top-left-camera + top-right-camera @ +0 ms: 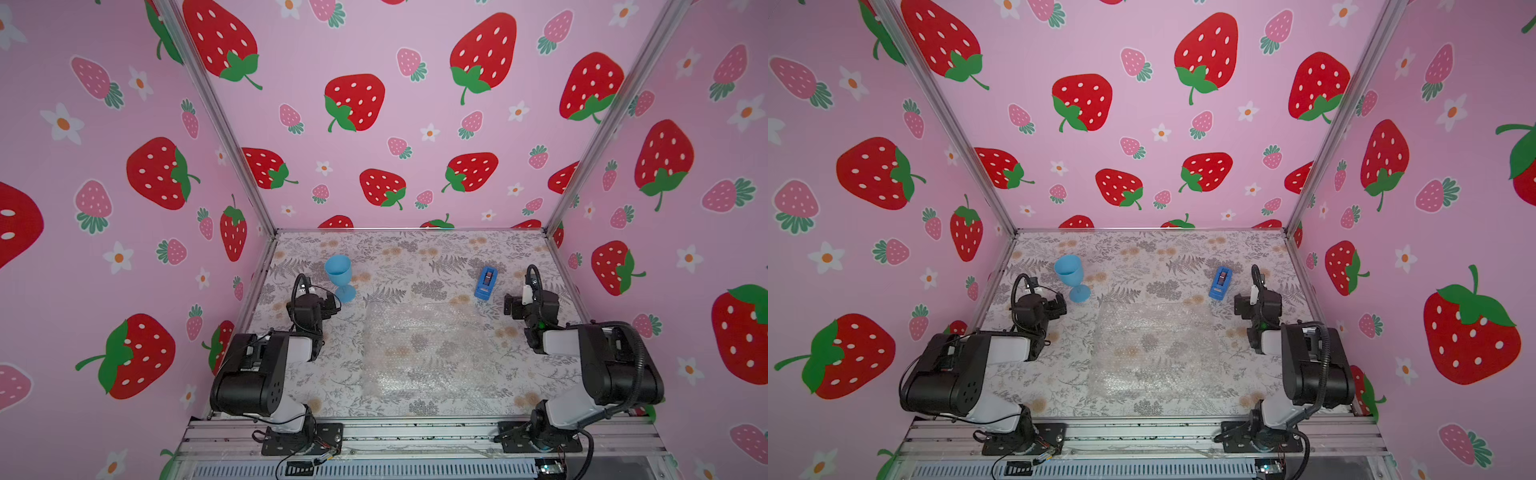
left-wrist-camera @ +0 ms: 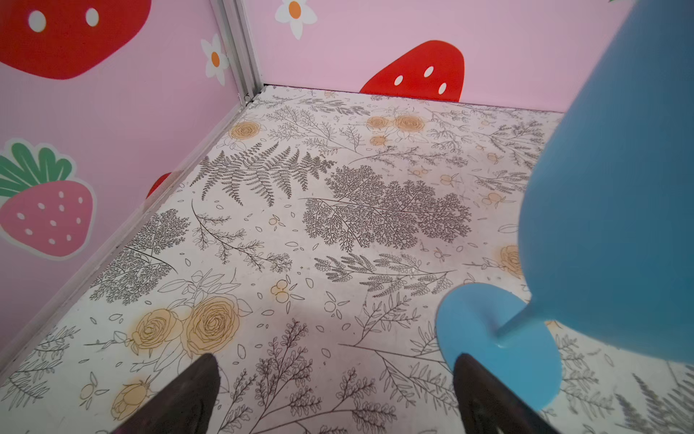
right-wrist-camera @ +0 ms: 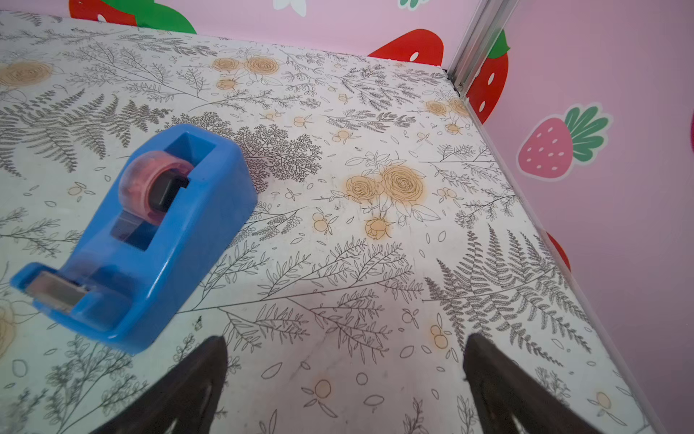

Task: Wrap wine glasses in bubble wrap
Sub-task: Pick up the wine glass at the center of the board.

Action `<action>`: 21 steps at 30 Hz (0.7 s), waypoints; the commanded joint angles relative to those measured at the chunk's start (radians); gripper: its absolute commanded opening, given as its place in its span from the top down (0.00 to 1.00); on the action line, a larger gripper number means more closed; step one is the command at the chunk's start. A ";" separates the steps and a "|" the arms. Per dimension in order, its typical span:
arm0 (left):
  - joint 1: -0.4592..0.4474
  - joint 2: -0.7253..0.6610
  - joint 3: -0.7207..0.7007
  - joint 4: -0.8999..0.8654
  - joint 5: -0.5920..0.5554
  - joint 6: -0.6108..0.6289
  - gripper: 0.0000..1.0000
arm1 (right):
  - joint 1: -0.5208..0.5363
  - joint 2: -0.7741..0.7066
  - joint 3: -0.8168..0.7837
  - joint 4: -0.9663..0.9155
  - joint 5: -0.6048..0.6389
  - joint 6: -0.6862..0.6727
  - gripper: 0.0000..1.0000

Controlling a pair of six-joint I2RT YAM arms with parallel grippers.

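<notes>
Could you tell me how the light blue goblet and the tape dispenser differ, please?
The goblet is pale blue; the tape dispenser is darker. The goblet stands tall on a round foot; the tape dispenser sits low and boxy. Both are blue and stand off the bubble wrap.

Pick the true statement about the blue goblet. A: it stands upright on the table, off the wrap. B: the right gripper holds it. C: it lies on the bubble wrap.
A: the goblet stands on its foot on the table, apart from the bubble wrap.
</notes>
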 commanded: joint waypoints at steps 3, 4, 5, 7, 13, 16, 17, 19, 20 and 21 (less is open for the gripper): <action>-0.003 -0.001 0.018 0.009 -0.018 0.002 0.01 | 0.004 -0.003 0.009 0.019 0.006 -0.014 0.01; -0.003 -0.001 0.019 0.009 -0.018 0.002 0.01 | 0.003 -0.004 0.009 0.019 0.006 -0.014 0.01; -0.003 -0.001 0.018 0.009 -0.018 0.002 0.01 | 0.004 -0.004 0.009 0.019 0.007 -0.013 0.01; -0.003 -0.001 0.019 0.009 -0.017 0.002 0.01 | 0.004 -0.004 0.009 0.019 0.007 -0.015 0.01; -0.002 0.001 0.020 0.006 -0.018 0.001 0.01 | 0.001 -0.002 0.010 0.017 0.003 -0.013 0.01; -0.001 -0.001 0.019 0.007 -0.017 0.001 0.01 | 0.000 -0.004 0.010 0.017 0.003 -0.012 0.01; -0.001 0.000 0.018 0.007 -0.017 0.001 0.01 | 0.001 -0.004 0.010 0.017 0.002 -0.012 0.01; -0.001 -0.001 0.017 0.009 -0.017 0.001 0.01 | 0.002 -0.004 0.008 0.020 0.004 -0.013 0.01; -0.001 -0.003 0.015 0.013 -0.016 0.002 0.01 | 0.001 -0.005 0.007 0.020 0.003 -0.013 0.01; -0.003 -0.008 0.012 0.013 -0.022 0.002 0.01 | 0.001 -0.006 0.006 0.023 0.004 -0.013 0.01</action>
